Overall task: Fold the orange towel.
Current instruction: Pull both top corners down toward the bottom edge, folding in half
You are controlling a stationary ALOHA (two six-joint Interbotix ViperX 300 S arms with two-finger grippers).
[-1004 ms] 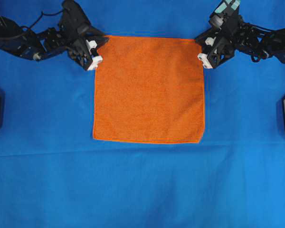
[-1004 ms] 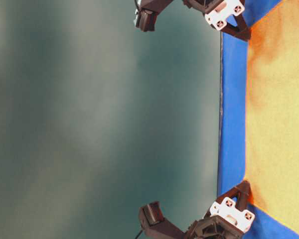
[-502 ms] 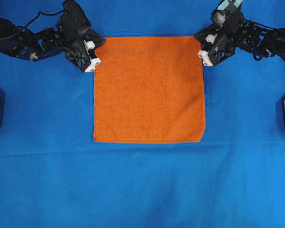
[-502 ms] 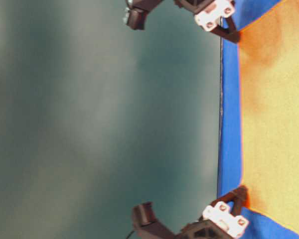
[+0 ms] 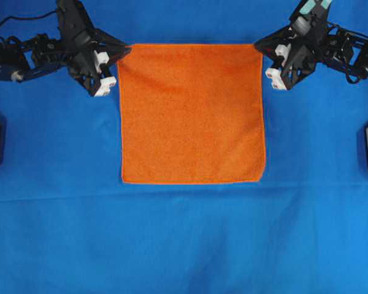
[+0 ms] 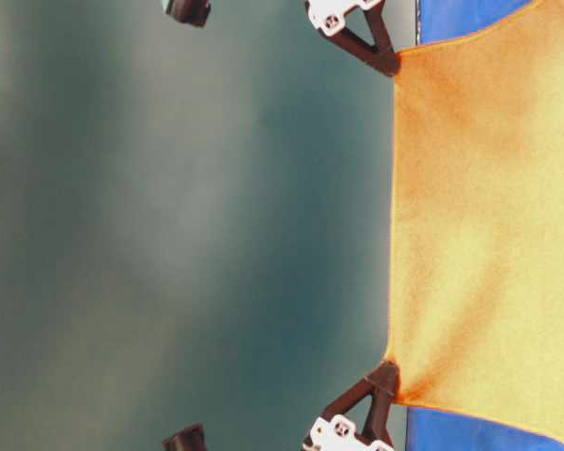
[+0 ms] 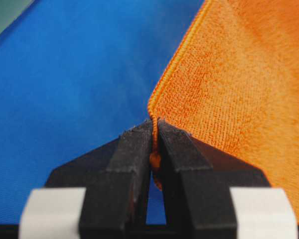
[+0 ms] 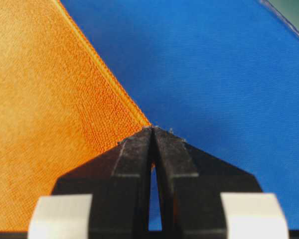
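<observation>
Overhead, the towel (image 5: 192, 113) is spread as a square in the upper middle of the blue sheet (image 5: 184, 239), its near edge lying flat and its two far corners each pinched by a gripper. At the top left corner the left gripper (image 5: 124, 51) has its black fingers (image 7: 134, 164) pressed together on the hem; the left wrist view shows a bit of orange squeezed between them and the cloth rising away to the upper right. At the top right corner the right gripper (image 5: 259, 46) is likewise clamped, with its fingers (image 8: 134, 164) meeting at the towel's corner point and the orange cloth spreading off to the left. The table-level view, which is turned on its side, shows both corners lifted clear of the sheet, with the towel (image 6: 489, 235) stretched taut between the two closed fingertip pairs and sloping back down to the blue surface. Both arms reach in from the outer top corners of the overhead view.
</observation>
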